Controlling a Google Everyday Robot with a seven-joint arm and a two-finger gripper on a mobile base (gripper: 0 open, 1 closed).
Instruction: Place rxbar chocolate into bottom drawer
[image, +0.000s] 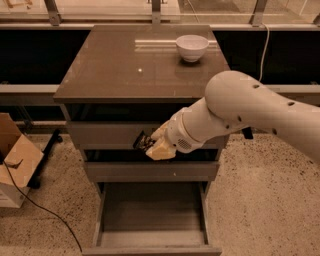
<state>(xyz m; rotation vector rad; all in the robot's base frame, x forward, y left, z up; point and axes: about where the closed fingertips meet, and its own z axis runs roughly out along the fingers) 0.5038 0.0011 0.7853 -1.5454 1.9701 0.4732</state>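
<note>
Cabinet front (100, 134), above open bottom drawer (150, 212): tool (151, 146) clamped on rxbar chocolate (142, 141), long axis leftward.

1. Reference: the gripper (149, 145), closed on the rxbar chocolate (142, 141), hangs before the 2 upper drawer fronts of the cabinet (110, 75).
2. Below and to either side of the claw: pale speckled stone floor (260, 200).
3. Left of the claw: open cardboard box (17, 160) on the floor, with a black cable (45, 210) trailing past it.
4. Above and behind the claw: glossy brown cabinet top with a light streak, then dark panels (30, 60) and a bright ledge (100, 7) with metal posts (51, 12).
</note>
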